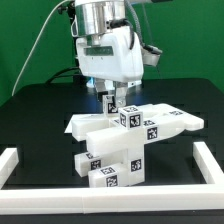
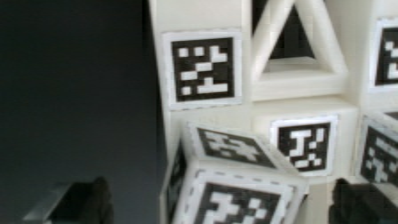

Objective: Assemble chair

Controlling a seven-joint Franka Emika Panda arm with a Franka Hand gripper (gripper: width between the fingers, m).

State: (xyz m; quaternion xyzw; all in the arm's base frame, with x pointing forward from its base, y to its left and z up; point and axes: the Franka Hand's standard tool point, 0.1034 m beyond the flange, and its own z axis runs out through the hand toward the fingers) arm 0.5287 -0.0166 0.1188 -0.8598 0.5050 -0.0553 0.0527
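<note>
The chair stands partly built in the middle of the black table, inside the white rail that edges it: a flat slab runs across at the top, tagged bars and blocks are stacked under it, and a lower block sits toward the exterior view's left front. It rests on its own, which suggests the joined parts already hold together without support. The gripper hangs straight above the back of this structure, pointing down, with its two dark fingers spread apart. In the wrist view they stand on either side of a tagged white part, with a gap between each finger and the part, so nothing is clamped. The upright tagged bar rising beyond them belongs to the same structure. Coming down from above is probably chosen because the slab and bars block any approach from the side, and the wide spread leaves room to straddle the part. Whether the hand is about to take the part or has just set it in place cannot be told. The work looks well along, though far from complete.
</note>
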